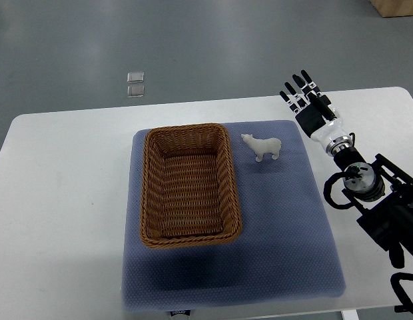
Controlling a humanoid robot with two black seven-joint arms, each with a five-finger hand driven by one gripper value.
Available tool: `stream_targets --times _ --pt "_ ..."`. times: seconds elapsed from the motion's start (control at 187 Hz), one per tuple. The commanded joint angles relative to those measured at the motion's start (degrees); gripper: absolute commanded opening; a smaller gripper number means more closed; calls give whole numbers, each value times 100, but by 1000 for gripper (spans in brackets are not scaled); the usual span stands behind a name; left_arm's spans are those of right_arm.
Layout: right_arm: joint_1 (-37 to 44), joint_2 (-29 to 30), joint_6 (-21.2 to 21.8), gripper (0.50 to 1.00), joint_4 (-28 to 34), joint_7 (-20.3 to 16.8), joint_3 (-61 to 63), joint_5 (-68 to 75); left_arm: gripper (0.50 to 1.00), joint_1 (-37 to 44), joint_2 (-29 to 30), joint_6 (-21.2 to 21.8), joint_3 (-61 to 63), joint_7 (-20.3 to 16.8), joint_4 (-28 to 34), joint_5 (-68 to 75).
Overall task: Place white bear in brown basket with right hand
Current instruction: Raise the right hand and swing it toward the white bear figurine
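Observation:
A small white bear (263, 147) stands upright on the blue mat, just right of the brown wicker basket (150, 193). The basket holds nothing. My right hand (304, 97) hovers to the right of and beyond the bear, fingers spread and straight, holding nothing. A gap of mat separates hand and bear. The right arm runs down to the picture's lower right edge. The left arm does not show.
A blue mat (280, 227) covers the middle of the white table (60, 200). Grey floor lies beyond the table's far edge, with two small square floor plates (134, 83). A wooden corner (396, 7) shows at the top right.

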Motion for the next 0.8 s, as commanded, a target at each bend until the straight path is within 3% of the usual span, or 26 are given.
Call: stream_targets --times 0.0,0.455,0.643,0.793 --pt "7 0 -9 924 0 0 0 -5 1000 -1 0 -6 1 0 17 -1" --pt "139 -35 -36 921 0 -9 -88 -137 1000 -18 0 -23 1 0 0 -10" --pt "578 -360 -18 919 18 -44 -615 -1060 1000 -45 0 -50 1 0 -27 8" --pt "1325 -879 -27 921 132 -448 -1925 -2536 1000 -45 0 -50 -8 0 -44 16"
